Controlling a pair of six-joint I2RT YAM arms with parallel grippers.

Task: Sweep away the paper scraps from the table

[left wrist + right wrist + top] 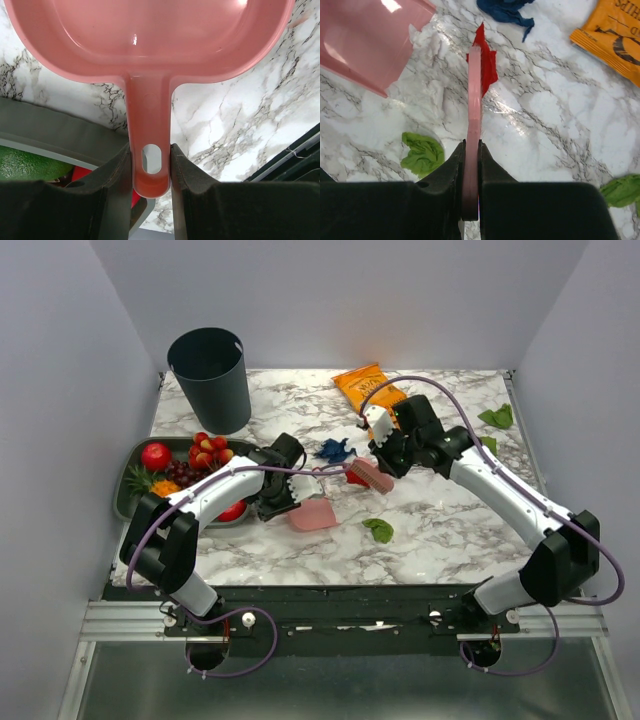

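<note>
My left gripper (284, 502) (151, 156) is shut on the handle of the pink dustpan (313, 515) (150, 40), which rests on the marble table (440, 530). My right gripper (386, 460) (471, 148) is shut on a pink brush (369, 476) (474, 95). The brush's far end lies over a red paper scrap (355, 479) (489, 67). A blue scrap (335, 449) (507, 10) lies beyond it. A whitish crumpled scrap (427, 85) lies between brush and dustpan (367, 40). A green scrap (379, 530) (422, 152) lies nearer the front.
Two more green scraps (497, 417) (488, 444) lie at the right. An orange snack bag (370, 388) (615, 35) is at the back. A dark bin (212, 378) stands back left. The fruit tray (128, 490) (50, 135) sits beside my left arm.
</note>
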